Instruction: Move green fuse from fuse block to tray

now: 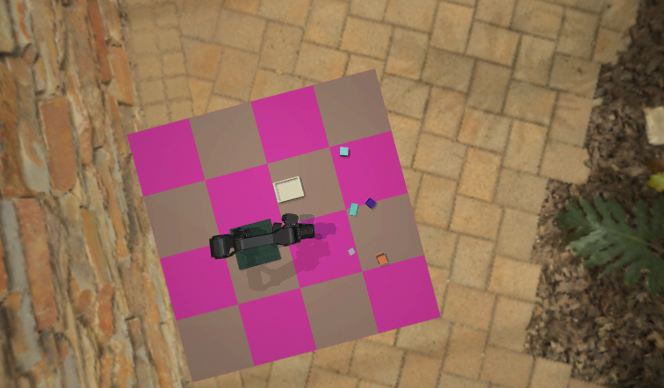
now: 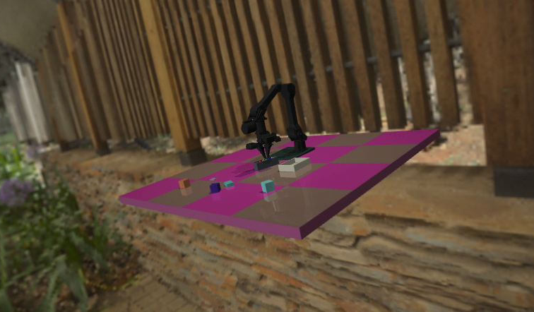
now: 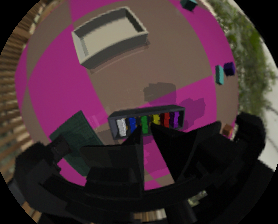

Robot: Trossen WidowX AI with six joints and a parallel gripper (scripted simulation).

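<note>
The fuse block (image 2: 267,164) (image 3: 155,110) is dark grey and holds a row of fuses, among them white, blue, yellow, red and purple ones. The green fuse (image 3: 144,123) stands in the middle part of the row, between the blue and yellow ones. My gripper (image 2: 268,157) (image 3: 146,127) points down just above the block, with its narrowly parted fingertips at the green fuse. Their exact height is hard to tell. It is open a little and holds nothing. The cream tray (image 1: 289,189) (image 2: 287,170) (image 3: 110,37) is empty. In the top view the arm hides the block.
Two turquoise blocks (image 1: 343,151) (image 1: 353,209), a dark blue cube (image 1: 370,203) (image 2: 215,188), an orange cube (image 1: 382,259) (image 2: 184,183) and a small pale piece (image 1: 350,251) lie farther out. A dark green base plate (image 1: 257,259) (image 3: 77,142) lies under the arm's base.
</note>
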